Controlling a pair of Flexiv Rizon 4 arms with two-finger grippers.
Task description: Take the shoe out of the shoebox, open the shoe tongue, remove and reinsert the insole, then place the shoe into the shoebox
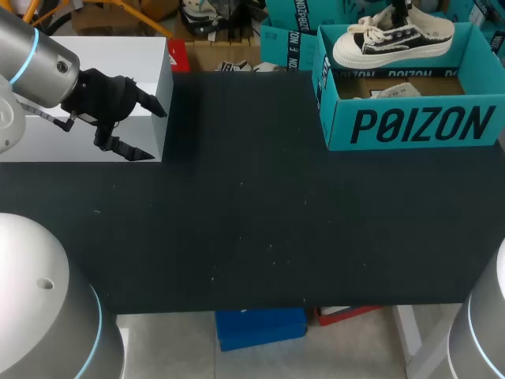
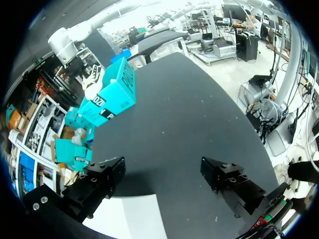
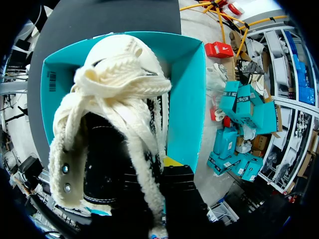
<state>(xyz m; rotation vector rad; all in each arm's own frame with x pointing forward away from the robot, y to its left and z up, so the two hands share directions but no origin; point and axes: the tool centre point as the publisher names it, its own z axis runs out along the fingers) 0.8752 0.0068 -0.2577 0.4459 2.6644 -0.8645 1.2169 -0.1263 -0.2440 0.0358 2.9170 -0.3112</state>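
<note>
The shoe (image 1: 392, 38) hung at upper right, just above the shoebox (image 1: 410, 122), gripped by the right fingers (image 3: 179, 181). The left fingers (image 2: 107, 174) stood wide and empty at upper left. Likely step: lifting it out; next, setting it on the surface (image 1: 252, 221)

Robot lab: robot arm (image 1: 35, 71), black table (image 1: 237, 237)

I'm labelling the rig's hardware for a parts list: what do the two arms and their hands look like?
The left arm and right arm are smooth silver-grey shells with a glowing light-blue ring at a joint. The left hand is matt black, its two blocky fingers studded with small screws. The right hand is black too; one ribbed finger shows a yellow tip beside the shoe.
</note>
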